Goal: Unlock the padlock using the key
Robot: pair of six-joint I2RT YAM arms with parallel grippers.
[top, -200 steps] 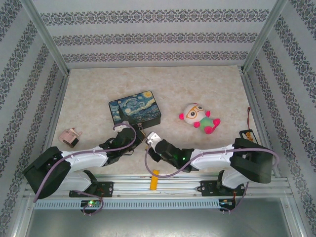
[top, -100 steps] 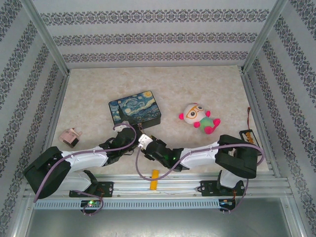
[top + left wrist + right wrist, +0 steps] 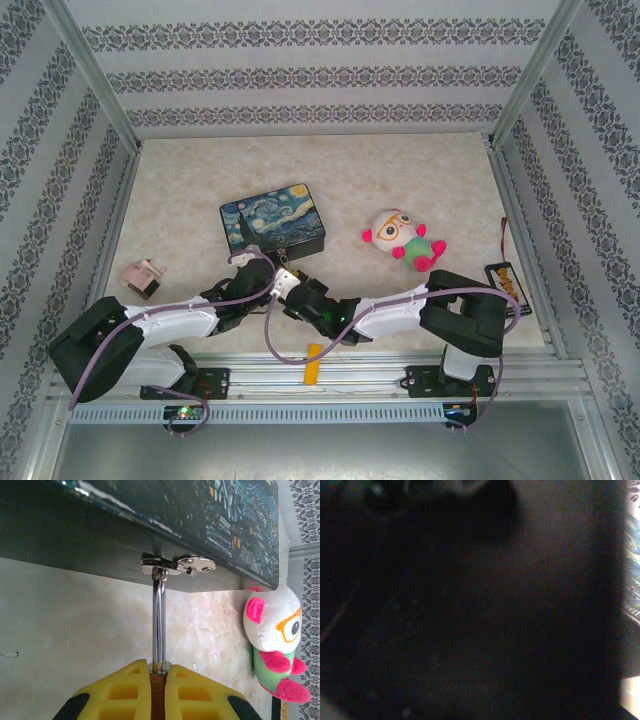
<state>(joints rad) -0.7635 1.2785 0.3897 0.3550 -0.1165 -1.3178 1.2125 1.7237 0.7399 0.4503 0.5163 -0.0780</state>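
Striped floral-patterned walls, marbled beige tabletop

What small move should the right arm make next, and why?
Probably keep the right gripper at the padlock and close its fingers, if they're still open. It sits tight beside the left gripper, whose jaws are shut on the padlock, its shackle hooked through the tin's clasp. The right wrist view is nearly black, so I can't confirm a key or line it up.

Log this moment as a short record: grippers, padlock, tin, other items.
tin: starry-night print, mid-table
left gripper: fingers shut on the padlock
padlock: shackle runs up to the tin's clasp
right gripper: close beside left gripper, open or shut unclear
other items: plush toy right of tin; orange-yellow block at near edge
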